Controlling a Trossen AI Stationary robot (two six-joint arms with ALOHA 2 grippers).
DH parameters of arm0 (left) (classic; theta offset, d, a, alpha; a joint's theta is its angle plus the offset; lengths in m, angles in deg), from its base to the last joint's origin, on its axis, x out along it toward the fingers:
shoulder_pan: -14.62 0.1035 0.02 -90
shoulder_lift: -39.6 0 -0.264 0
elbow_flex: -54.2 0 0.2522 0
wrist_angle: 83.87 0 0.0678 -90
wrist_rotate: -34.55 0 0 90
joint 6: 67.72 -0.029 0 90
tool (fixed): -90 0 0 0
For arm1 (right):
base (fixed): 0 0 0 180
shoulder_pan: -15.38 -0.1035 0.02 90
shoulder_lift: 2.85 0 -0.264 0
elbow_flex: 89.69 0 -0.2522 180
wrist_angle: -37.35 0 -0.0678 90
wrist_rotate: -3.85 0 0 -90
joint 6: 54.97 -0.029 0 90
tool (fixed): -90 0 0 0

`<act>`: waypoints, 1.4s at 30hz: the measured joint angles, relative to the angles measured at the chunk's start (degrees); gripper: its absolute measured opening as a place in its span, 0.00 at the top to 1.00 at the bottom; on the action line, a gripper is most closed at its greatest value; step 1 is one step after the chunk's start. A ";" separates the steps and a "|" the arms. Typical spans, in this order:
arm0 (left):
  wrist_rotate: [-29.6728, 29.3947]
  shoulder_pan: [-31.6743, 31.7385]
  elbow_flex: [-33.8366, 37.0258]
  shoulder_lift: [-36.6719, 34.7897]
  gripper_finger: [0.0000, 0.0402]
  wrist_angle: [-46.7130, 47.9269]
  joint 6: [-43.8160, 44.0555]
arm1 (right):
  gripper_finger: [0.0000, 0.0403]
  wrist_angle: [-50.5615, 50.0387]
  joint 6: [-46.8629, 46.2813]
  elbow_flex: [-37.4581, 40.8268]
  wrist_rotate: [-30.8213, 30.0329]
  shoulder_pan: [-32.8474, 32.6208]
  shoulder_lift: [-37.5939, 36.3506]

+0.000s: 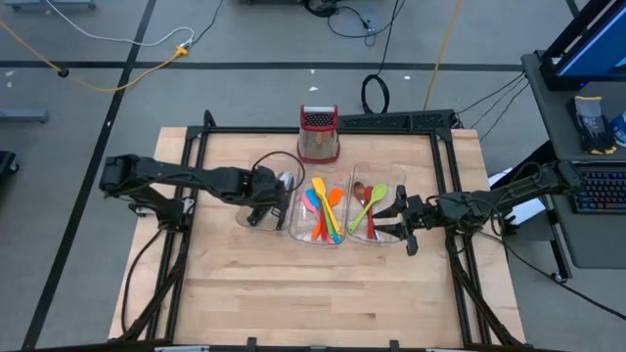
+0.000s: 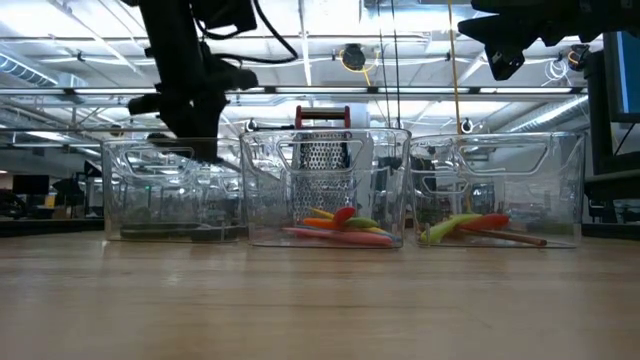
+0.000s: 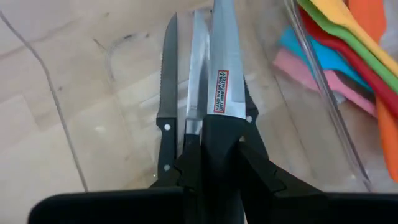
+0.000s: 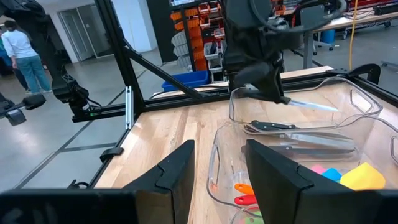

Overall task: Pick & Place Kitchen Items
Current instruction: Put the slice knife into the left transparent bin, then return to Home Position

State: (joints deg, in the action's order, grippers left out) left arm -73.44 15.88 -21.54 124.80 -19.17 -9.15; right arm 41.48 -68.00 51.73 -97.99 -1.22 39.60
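Three clear bins stand side by side mid-table. The left bin [image 1: 262, 200] holds three black-handled knives [image 3: 180, 93], lying flat on its floor. My left gripper [image 1: 266, 194] is over this bin, shut on a fourth knife [image 3: 222, 62] with a label on its blade. The middle bin [image 1: 323, 235] holds several coloured spoons and spatulas [image 1: 323, 207]. The right bin [image 1: 377, 238] holds a brown spoon, a green one and a red one [image 1: 367, 203]. My right gripper [image 1: 403, 223] is open and empty beside the right bin's right wall. My left gripper pinches the knife's black handle [image 3: 219, 134] between its two fingers [image 3: 256, 163], at the end next to the blade. The knife lies across the fingers and its blade sticks out past them [image 4: 311, 104]. It is lifted clear, above the knives in the bin.
A steel box grater with a red top [image 1: 318, 132] stands behind the middle bin. A black frame [image 1: 196, 147] runs round the table. Bare wood [image 1: 313, 293] lies in front of the bins. A person [image 4: 25, 56] stands far off in the room.
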 joint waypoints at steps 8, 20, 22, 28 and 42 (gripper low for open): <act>-0.05 1.36 -0.02 3.99 0.86 -1.09 -2.49 | 0.67 0.19 0.00 0.00 -0.02 0.00 -0.01; -0.07 2.10 -0.02 10.42 0.83 -1.41 -3.82 | 0.67 0.25 -0.01 0.00 -0.07 0.00 -0.01; -0.08 2.10 -0.02 11.04 0.81 -1.51 -4.47 | 0.67 0.28 -0.01 0.00 -0.07 0.00 -0.01; -0.04 2.10 -0.02 11.19 0.74 -1.53 -4.51 | 0.67 0.48 -0.01 0.00 -0.07 0.00 -0.01; 0.00 1.62 -0.02 11.15 0.68 -1.52 -9.66 | 0.67 0.66 -0.01 0.00 -0.07 0.01 -0.01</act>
State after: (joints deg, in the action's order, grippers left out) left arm -73.44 17.50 -21.56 135.95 -20.68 -18.80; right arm 42.14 -68.00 51.73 -98.05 -1.21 39.59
